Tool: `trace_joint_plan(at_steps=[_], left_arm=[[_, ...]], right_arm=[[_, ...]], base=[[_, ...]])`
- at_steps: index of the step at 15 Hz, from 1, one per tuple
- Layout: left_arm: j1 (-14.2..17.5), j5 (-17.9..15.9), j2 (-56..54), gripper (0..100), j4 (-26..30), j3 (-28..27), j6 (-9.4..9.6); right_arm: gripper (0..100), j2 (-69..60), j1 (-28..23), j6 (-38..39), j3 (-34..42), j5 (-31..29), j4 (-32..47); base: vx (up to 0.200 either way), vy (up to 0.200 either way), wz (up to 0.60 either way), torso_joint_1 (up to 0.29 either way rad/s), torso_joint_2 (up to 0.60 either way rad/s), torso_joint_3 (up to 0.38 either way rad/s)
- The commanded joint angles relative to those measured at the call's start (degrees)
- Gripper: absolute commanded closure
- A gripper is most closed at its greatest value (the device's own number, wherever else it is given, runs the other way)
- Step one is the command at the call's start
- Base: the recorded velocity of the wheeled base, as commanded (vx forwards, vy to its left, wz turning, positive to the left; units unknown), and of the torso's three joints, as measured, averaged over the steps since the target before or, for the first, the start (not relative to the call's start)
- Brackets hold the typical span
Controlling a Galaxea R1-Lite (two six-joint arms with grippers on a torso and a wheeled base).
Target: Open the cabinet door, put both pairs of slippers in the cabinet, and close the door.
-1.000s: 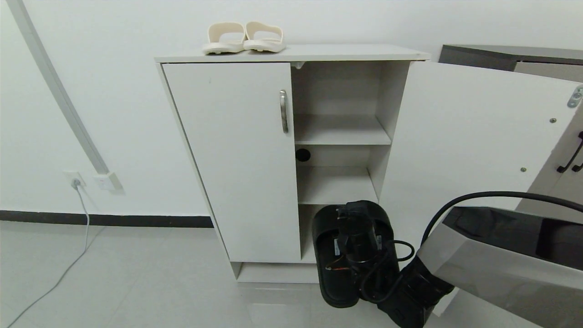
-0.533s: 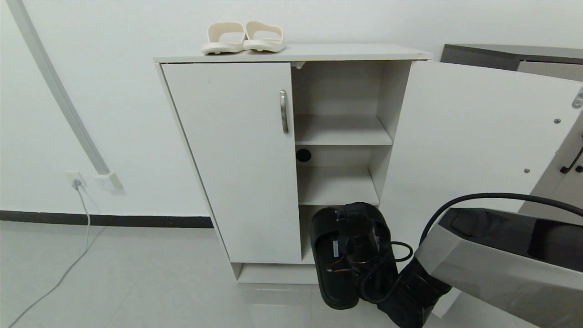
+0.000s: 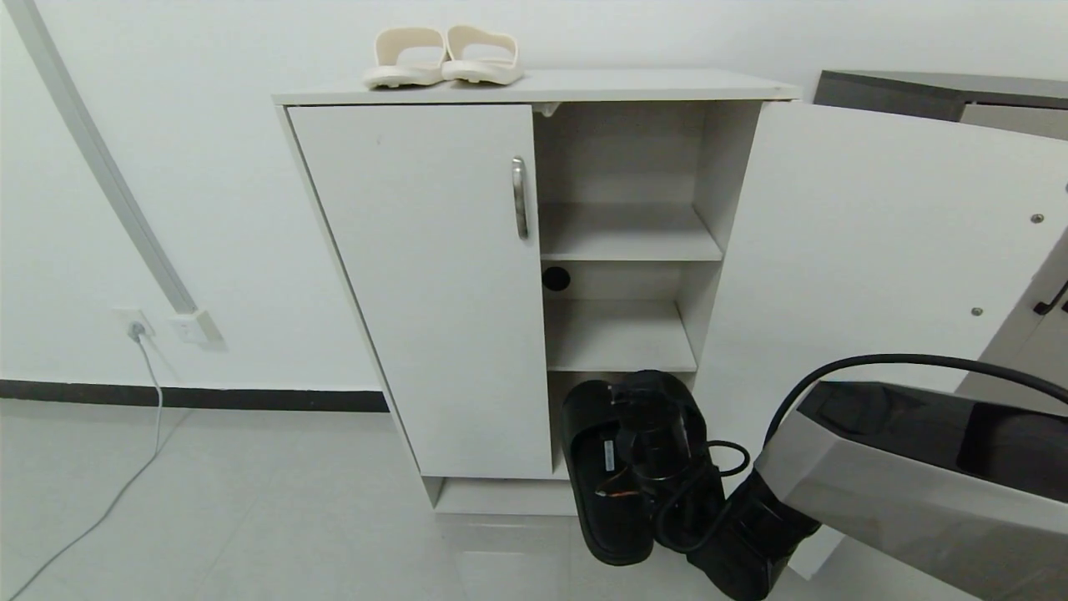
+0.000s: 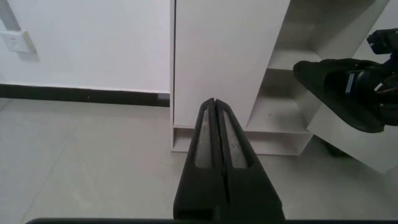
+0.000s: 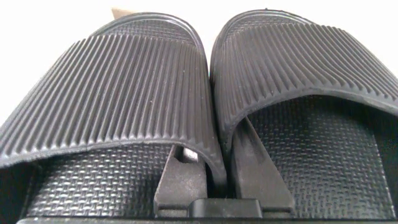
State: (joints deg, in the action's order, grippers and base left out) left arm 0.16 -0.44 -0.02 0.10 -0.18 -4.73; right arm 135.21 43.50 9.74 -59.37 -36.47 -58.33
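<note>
Pair of black slippers (image 3: 605,492) gripped by right gripper (image 5: 216,177), cream pair (image 3: 442,57) atop cabinet (image 3: 417,292), left gripper (image 4: 214,143) closed

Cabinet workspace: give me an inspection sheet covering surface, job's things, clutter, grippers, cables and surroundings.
Surface: grey tiled floor.
Job's things: cabinet with right door open and left door shut; cream slippers on its top; black slippers held at the bottom compartment's opening.
Clutter: nothing seen.
Grippers: right gripper shut on the black slippers; left gripper shut, empty, above the floor.
Cables: grey cord runs from a socket across the floor.
Surroundings: white wall; grey unit on the robot's right.
</note>
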Motion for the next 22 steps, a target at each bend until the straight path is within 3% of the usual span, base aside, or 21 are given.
trace_joint_plan(at_steps=[1,4,9,12,16,22], left_arm=[[0.0,0.0,0.1,100,0.0,0.0,-0.02],[0.0,0.0,0.1,100,0.0,0.0,-0.1],[0.0,0.0,0.2,100,0.0,0.0,-0.02],[0.0,0.0,0.2,100,0.0,0.0,-0.1],[0.0,0.0,0.1,100,0.0,0.0,-0.1],[0.0,0.0,0.1,100,0.0,0.0,-0.1]], right_arm=[[100,0.0,-0.1,-0.2,-0.1,0.8,0.1],[100,0.2,-0.9,-0.1,-3.2,1.2,3.9],[100,0.7,-0.9,-0.1,-4.1,1.2,3.6],[100,0.7,-0.8,-2.4,-3.6,1.1,-2.1],[100,5.1,-2.1,-15.2,-3.5,-1.1,-23.3],[100,4.5,-2.9,-15.5,-3.7,-1.1,-22.4]], base=[[0.0,0.0,0.0,0.002,0.0,-0.173],[0.0,0.0,0.0,0.001,0.0,-0.194],[0.0,0.0,0.0,0.003,0.0,-0.196],[0.0,0.0,0.0,0.005,0.0,-0.204],[0.0,0.0,0.0,0.0,0.0,-0.059],[0.0,0.0,0.0,0.0,0.0,0.0]])
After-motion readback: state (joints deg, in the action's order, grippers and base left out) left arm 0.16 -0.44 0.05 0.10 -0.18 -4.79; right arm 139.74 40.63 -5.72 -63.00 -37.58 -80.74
